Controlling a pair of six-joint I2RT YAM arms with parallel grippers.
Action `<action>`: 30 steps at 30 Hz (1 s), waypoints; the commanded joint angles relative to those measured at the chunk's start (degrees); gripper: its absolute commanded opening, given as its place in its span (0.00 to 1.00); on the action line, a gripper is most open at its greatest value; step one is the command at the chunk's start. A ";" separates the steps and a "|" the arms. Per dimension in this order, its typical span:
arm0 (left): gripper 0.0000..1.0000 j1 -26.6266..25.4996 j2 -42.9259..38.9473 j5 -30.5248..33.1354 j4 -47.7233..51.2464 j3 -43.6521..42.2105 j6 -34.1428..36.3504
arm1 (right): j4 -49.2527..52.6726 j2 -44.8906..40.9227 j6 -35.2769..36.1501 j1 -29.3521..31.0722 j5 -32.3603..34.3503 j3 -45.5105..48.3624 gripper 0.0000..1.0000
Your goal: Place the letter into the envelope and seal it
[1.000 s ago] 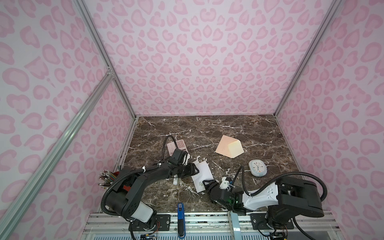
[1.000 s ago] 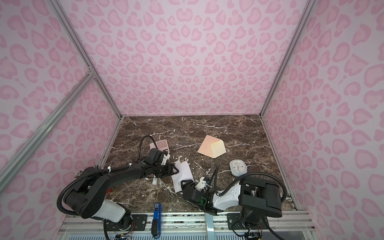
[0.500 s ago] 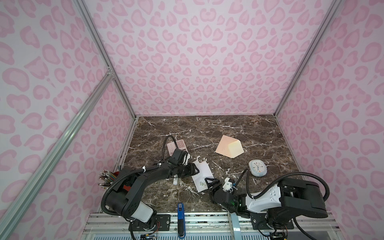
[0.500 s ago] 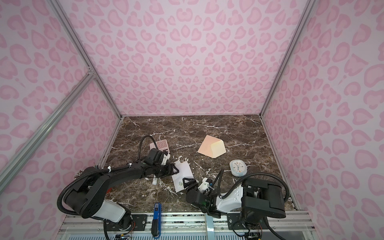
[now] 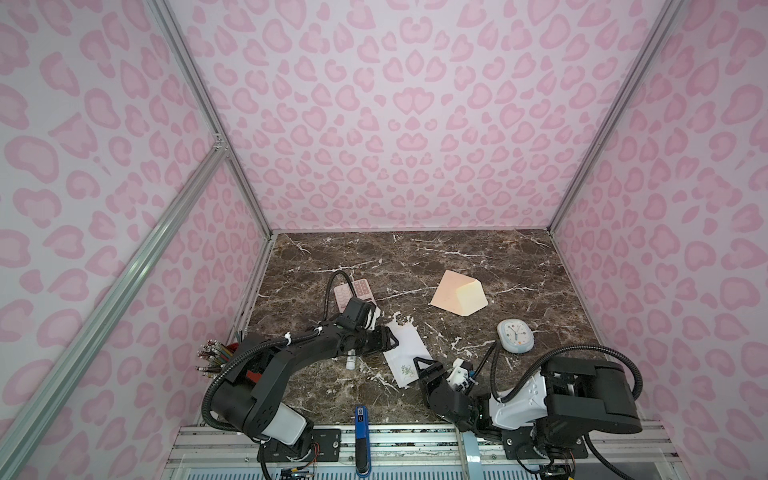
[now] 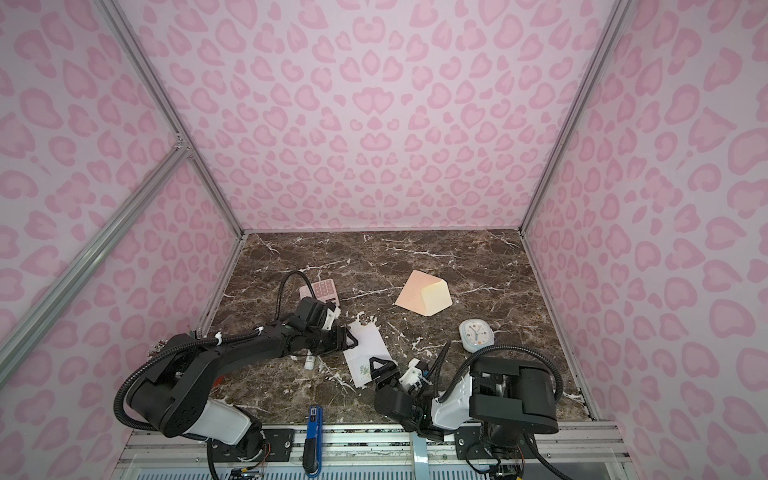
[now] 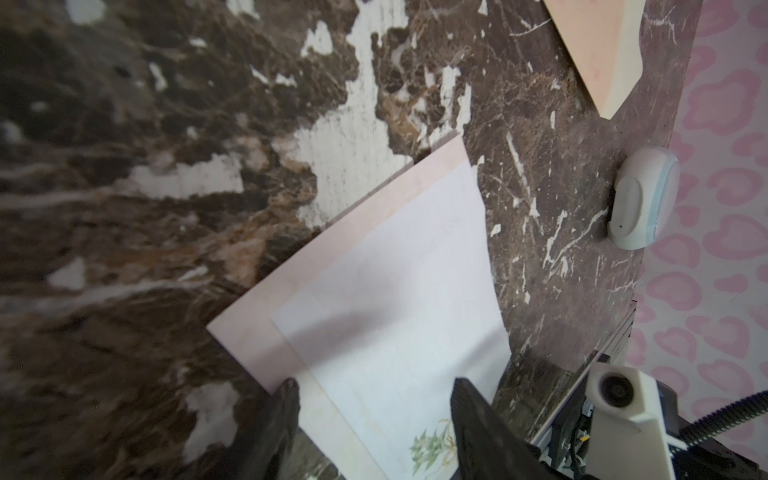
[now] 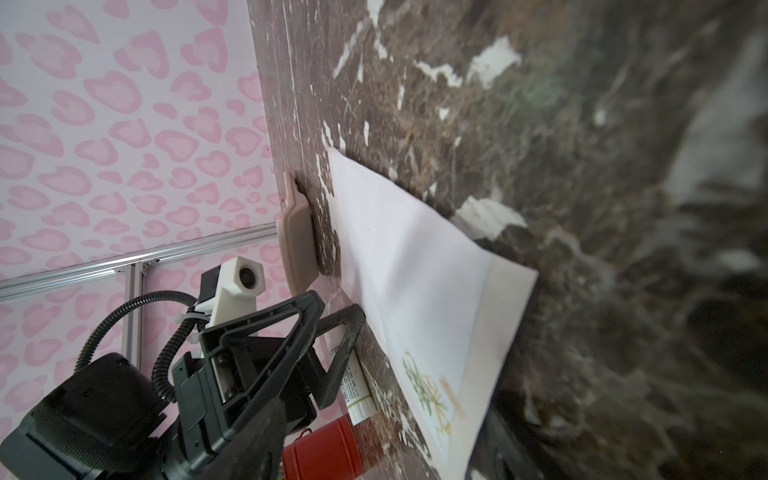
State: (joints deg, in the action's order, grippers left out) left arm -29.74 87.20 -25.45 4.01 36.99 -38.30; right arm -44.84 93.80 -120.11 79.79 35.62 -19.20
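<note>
The letter (image 7: 395,311) is showing you pale edging only in wrist views; both arms (image 5: 299,357) (image 5: 515,399) are crouching low beside it, jaws open.

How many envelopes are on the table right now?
1 for sure: the peach envelope lies alone toward the back, right of centre. A pale pink sheet under the letter near the front could be another; I cannot tell.

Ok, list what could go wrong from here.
1. The thin white paper letter lies on the brown marble table; the open fingers of the left gripper and right gripper may crumple or slide it.
2. The peach paper envelope lies far off, so the limp sheet could fold in transit.
</note>
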 commanded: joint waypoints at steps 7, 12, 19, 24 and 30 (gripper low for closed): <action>0.62 -0.06 0.38 2.34 4.68 -0.23 0.64 | -5.32 2.51 -4.52 0.36 2.88 0.04 0.53; 0.62 -0.06 0.51 2.25 4.90 0.01 0.95 | -1.88 0.72 -3.81 0.34 3.47 -0.32 0.44; 0.62 -0.08 0.52 2.16 5.41 0.52 1.21 | 3.23 -1.60 -3.09 0.37 4.66 -0.90 0.29; 0.62 -0.04 0.02 1.99 5.68 0.61 1.21 | 3.76 -1.26 -2.42 0.36 4.65 -1.45 0.21; 0.62 -0.06 -0.45 1.81 5.87 0.40 1.22 | 4.29 -1.40 -1.45 0.53 4.81 -1.77 0.12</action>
State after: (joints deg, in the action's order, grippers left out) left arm -29.78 86.89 -25.06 5.76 37.52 -37.39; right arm -41.63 92.29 -120.42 80.20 38.98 -20.71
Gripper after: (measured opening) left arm 0.619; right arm 0.131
